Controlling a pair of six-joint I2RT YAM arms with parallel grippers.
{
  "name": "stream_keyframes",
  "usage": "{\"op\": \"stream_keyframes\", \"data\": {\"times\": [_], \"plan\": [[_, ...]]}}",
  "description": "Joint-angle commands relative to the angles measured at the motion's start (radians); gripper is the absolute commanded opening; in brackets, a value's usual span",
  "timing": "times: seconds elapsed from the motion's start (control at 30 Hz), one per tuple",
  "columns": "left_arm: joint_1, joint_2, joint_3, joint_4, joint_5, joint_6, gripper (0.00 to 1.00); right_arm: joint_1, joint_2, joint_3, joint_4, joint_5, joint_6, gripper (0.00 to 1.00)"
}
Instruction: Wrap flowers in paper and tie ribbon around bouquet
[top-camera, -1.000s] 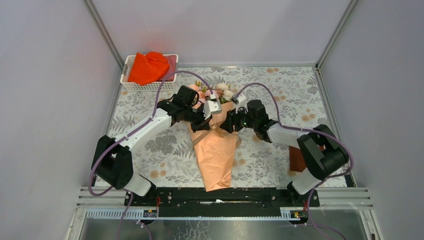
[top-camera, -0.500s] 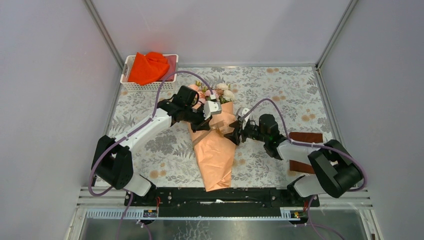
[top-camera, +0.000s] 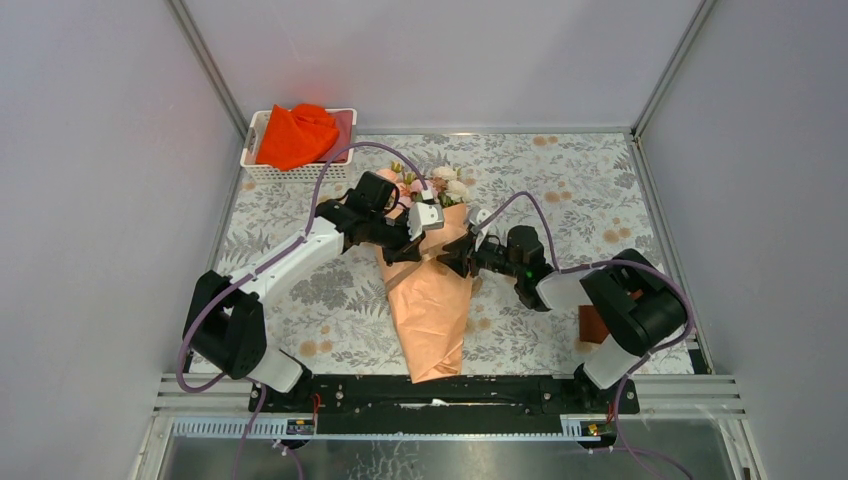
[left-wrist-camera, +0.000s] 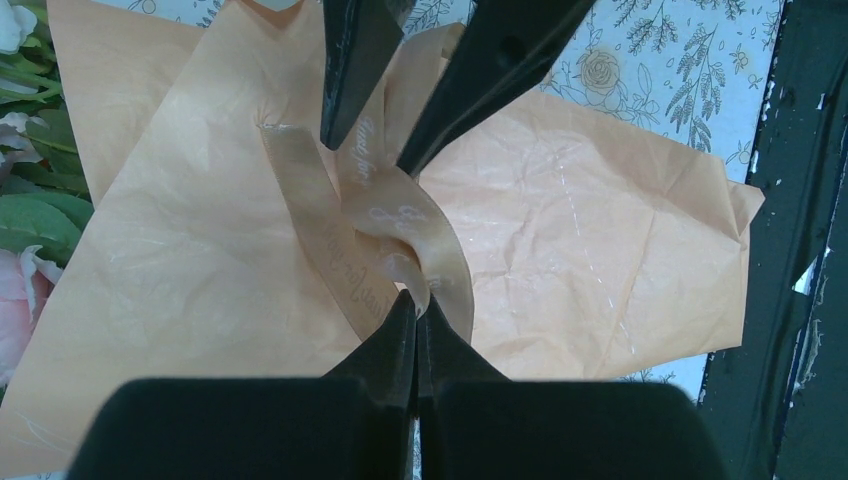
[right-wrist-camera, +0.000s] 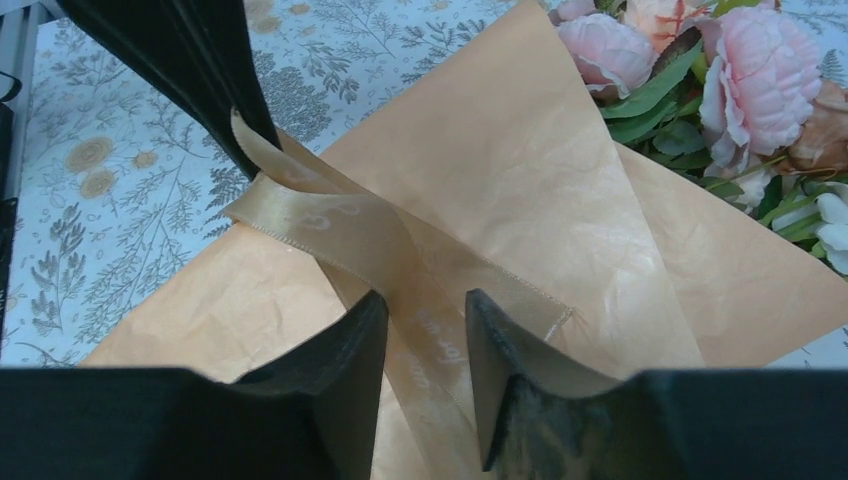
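The left gripper (left-wrist-camera: 412, 300), clamped on the ribbon (left-wrist-camera: 390, 215), holds its crossing taut over the bouquet (top-camera: 430, 300) in the middle of the worktop (top-camera: 600, 190); the right gripper (right-wrist-camera: 425, 300), jaws partly apart, straddles the free strand, seemingly to grasp it.

The top camera looks steeply down from above the worktop's (top-camera: 590, 180) near edge; both close wrist cameras, facing each other, share the tan printed ribbon (left-wrist-camera: 400, 215) on peach-orange paper (left-wrist-camera: 560, 230).

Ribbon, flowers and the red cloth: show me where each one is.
ribbon (right-wrist-camera: 345, 228), right wrist view, on the flat stretch of band.
flowers (right-wrist-camera: 762, 72), right wrist view, on the large pink bloom.
red cloth (top-camera: 297, 135), top external view, on its bunched middle.
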Motion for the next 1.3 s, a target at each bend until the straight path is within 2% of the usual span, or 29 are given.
{"op": "stream_keyframes", "data": {"times": [0.0, 0.1, 0.3, 0.43, 0.67, 0.8, 0.93, 1.13, 1.2, 1.27], "plan": [[-0.008, -0.014, 0.02, -0.006, 0.014, 0.01, 0.0, 0.007, 0.017, 0.043, 0.109, 0.055, 0.048, 0.34], [-0.008, -0.018, 0.023, -0.006, 0.021, 0.011, 0.0, 0.006, 0.042, 0.062, 0.087, 0.063, 0.08, 0.24], [-0.013, -0.009, 0.048, -0.006, 0.054, 0.0, 0.0, 0.02, 0.139, 0.11, 0.115, 0.015, 0.236, 0.19], [-0.013, -0.011, 0.063, -0.006, 0.07, 0.006, 0.0, 0.025, 0.156, 0.118, 0.118, -0.078, 0.324, 0.16], [-0.007, 0.011, 0.07, 0.003, 0.071, 0.011, 0.0, 0.044, 0.137, 0.16, -0.073, -0.269, 0.434, 0.11], [0.012, 0.015, 0.074, 0.029, 0.069, -0.01, 0.0, 0.059, 0.104, 0.129, -0.123, -0.369, 0.473, 0.13], [0.018, 0.019, 0.064, 0.047, 0.067, -0.012, 0.0, 0.058, 0.071, 0.063, -0.069, -0.422, 0.538, 0.13], [0.018, 0.035, 0.015, 0.094, 0.025, -0.024, 0.0, 0.062, 0.05, 0.028, -0.087, -0.434, 0.592, 0.17], [0.018, 0.04, -0.013, 0.13, 0.023, -0.041, 0.0, 0.06, 0.042, 0.039, -0.158, -0.425, 0.576, 0.23], [0.018, 0.051, -0.036, 0.161, 0.023, -0.061, 0.0, 0.058, 0.009, 0.095, -0.389, -0.355, 0.476, 0.33]]}}
